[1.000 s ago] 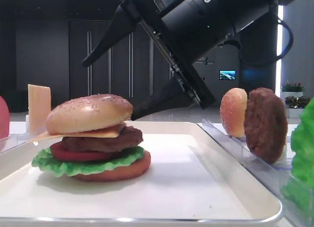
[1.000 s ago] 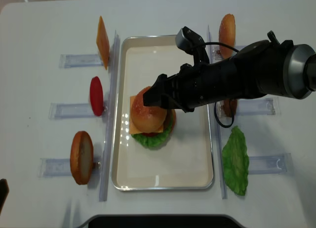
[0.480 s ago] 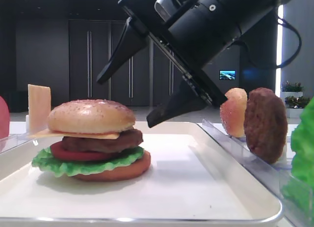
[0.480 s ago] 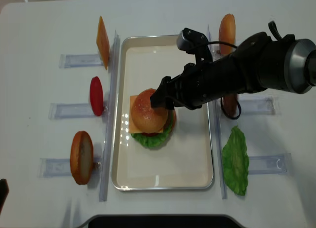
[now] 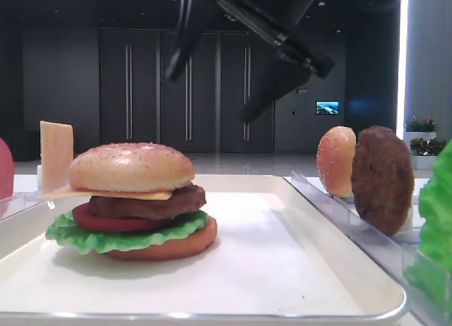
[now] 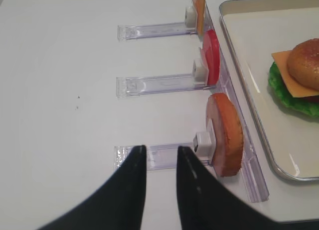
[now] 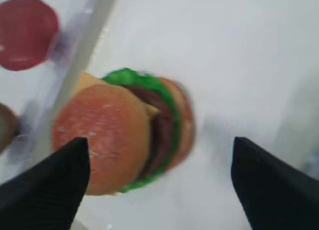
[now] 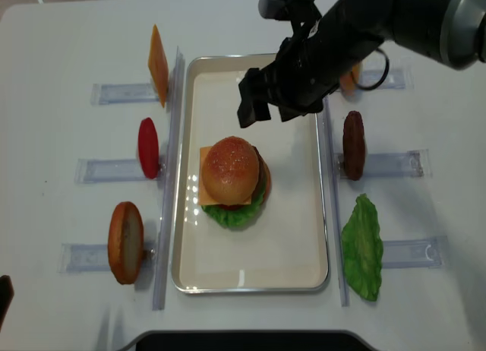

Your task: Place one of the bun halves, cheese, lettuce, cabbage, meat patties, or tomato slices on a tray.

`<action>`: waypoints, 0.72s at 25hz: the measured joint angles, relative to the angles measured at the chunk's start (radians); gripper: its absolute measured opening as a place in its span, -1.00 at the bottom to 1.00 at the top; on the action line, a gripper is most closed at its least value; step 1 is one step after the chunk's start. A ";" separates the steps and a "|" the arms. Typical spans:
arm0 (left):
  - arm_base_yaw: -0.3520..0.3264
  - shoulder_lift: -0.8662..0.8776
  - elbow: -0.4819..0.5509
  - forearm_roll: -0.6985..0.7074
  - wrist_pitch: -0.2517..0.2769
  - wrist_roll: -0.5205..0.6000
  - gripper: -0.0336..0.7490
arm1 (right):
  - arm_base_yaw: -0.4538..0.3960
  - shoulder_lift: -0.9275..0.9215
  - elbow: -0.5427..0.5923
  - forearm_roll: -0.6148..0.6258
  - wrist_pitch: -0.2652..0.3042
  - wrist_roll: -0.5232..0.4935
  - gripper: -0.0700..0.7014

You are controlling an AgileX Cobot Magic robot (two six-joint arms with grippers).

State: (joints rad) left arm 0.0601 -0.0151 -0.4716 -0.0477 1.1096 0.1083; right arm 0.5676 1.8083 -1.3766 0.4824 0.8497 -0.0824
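Note:
A stacked burger sits on the white tray [image 8: 292, 248]. The sesame bun top [image 8: 229, 169] lies level on a cheese slice [image 8: 205, 155], over a patty, a tomato slice, lettuce [image 8: 231, 216] and a bun bottom [image 5: 166, 247]. My right gripper [image 8: 267, 112] hangs open and empty above the tray's far half, clear of the bun top [image 7: 102, 135]. Its fingers [image 7: 55, 185] stand wide apart in the right wrist view. My left gripper [image 6: 160, 151] hovers over the table left of the tray, its jaws a narrow gap apart with nothing between them.
Clear holders flank the tray. On the left stand a cheese slice [image 8: 157, 55], a tomato slice [image 8: 148, 147] and a bun bottom [image 8: 125, 241]. On the right are a bun [image 5: 336, 161] partly behind the arm, a patty [image 8: 353, 144] and a lettuce leaf [image 8: 363, 248].
The right gripper has lifted and drawn back from the bun top toward the tray's far end. The bun top went from tilted to level on the stack.

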 joint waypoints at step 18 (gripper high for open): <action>0.000 0.000 0.000 0.000 0.000 0.000 -0.51 | -0.538 0.000 -0.147 -0.570 0.361 0.220 0.48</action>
State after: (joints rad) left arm 0.0601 -0.0151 -0.4716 -0.0477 1.1096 0.1083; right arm 0.0294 1.8083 -1.5234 -0.0881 1.2111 0.1373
